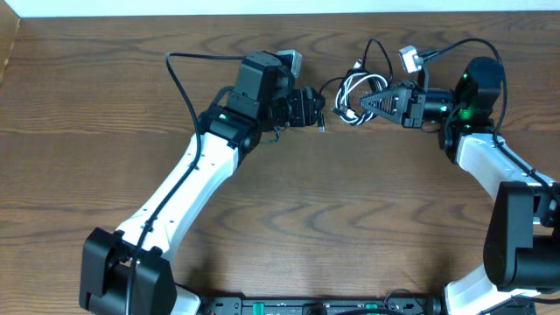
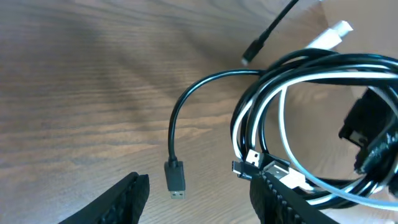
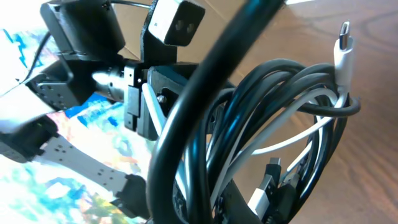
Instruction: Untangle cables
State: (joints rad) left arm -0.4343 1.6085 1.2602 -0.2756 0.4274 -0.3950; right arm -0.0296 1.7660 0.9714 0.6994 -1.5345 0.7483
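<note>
The cables, one black and one white, sit in one small bunch of loops near the far side of the table. The bunch is between the two grippers. The right gripper is closed tight on the bunch, and its tip pokes into the loops from the right. The left gripper is just beside the bunch on the other side. Its fingers are apart and hold nothing. A black plug on a loose end of the black cable hangs in the air between those fingers, touching neither. One finger is right up by the loops, and I cannot tell if it touches them. A white plug sticks out at the far side of the bunch
</note>
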